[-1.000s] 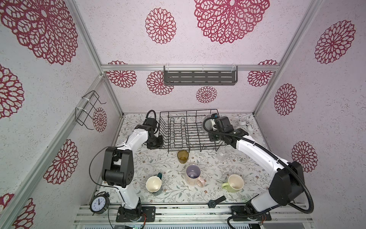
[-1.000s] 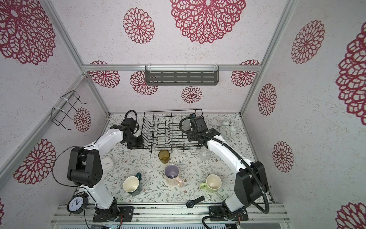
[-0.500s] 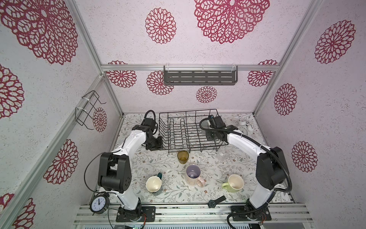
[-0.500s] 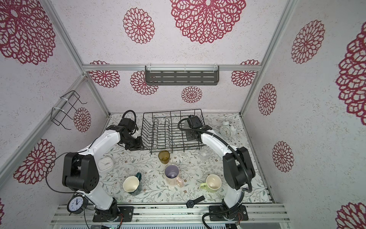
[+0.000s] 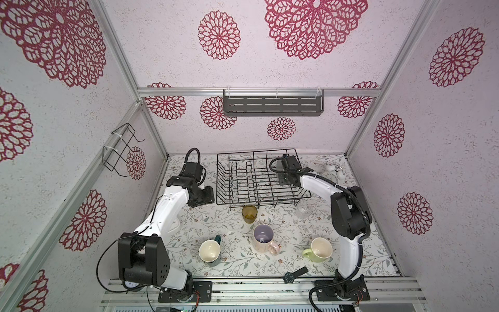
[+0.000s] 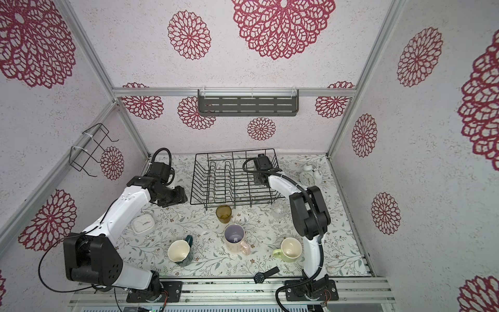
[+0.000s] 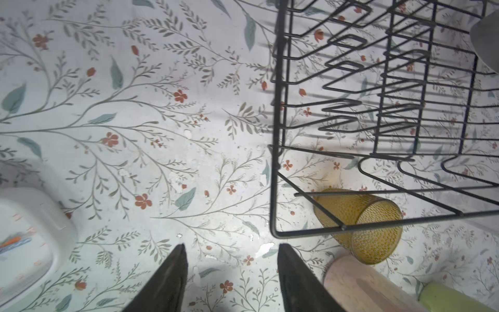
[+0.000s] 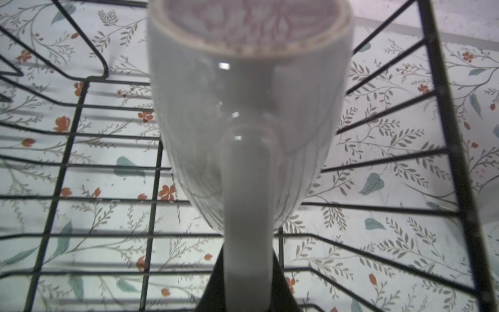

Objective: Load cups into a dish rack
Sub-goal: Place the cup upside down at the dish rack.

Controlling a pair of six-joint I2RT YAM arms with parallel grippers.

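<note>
**Grey mug held by its handle alone inside the dish rack: tipping and snagging risks noted**

Top views. In both top views the right gripper reaches into the rack at the end nearest its own arm. Its jaws and most of the mug are hidden under the wrist. The left gripper sits just beside the rack's opposite near corner.

Five cups stand outside the rack:
- the amber glass tumbler, just beside the near rim
- the clear glass, near the right arm's elbow
- the tall pink mug, the dark teal mug and the light green mug, all nearer the front

Assessment: any shove on the rack would likely carry its rim into the tumbler. A careless retreat of the right arm could sweep the clear glass.

Left wrist view. The left gripper's jaws stand moderately apart and hold nothing, above the bare tablecloth. The rack's corner wire runs close alongside. Assessment: a sideways move could hook that wire and drag the rack.

Right wrist view. The right gripper's jaws are narrow and clamped on the mug's handle only. The mug's body hangs over the rack's floor wires, near the end wall. Whether it touches the wires cannot be told. Assessment: the handle-only grip lets the body swivel. If the mug is released before it is seated, it could tip between the wires or knock the wall.
</note>
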